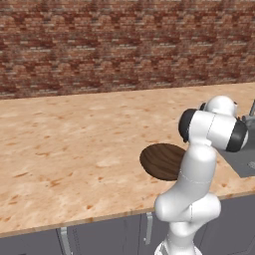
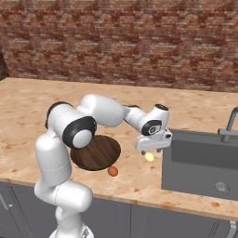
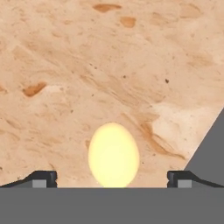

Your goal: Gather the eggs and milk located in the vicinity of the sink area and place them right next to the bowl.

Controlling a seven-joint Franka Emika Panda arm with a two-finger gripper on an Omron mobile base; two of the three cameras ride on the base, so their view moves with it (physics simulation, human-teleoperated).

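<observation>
Pale egg (image 3: 113, 154), lying just beside the sink (image 2: 200, 160), sits centred under the wide-open, empty gripper (image 2: 149, 151): descend straight, then close gently.

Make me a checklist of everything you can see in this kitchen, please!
Surface: speckled tan counter.
Job's things: wooden bowl; orange-brown egg on the counter just by the bowl's rim; pale yellow egg on the counter between bowl and sink; milk: nothing seen.
Clutter: nothing seen.
Grippers: gripper open, fingers either side of the pale yellow egg.
Cables: nothing seen.
Surroundings: brick wall, grey tap, grey cabinet fronts.
</observation>
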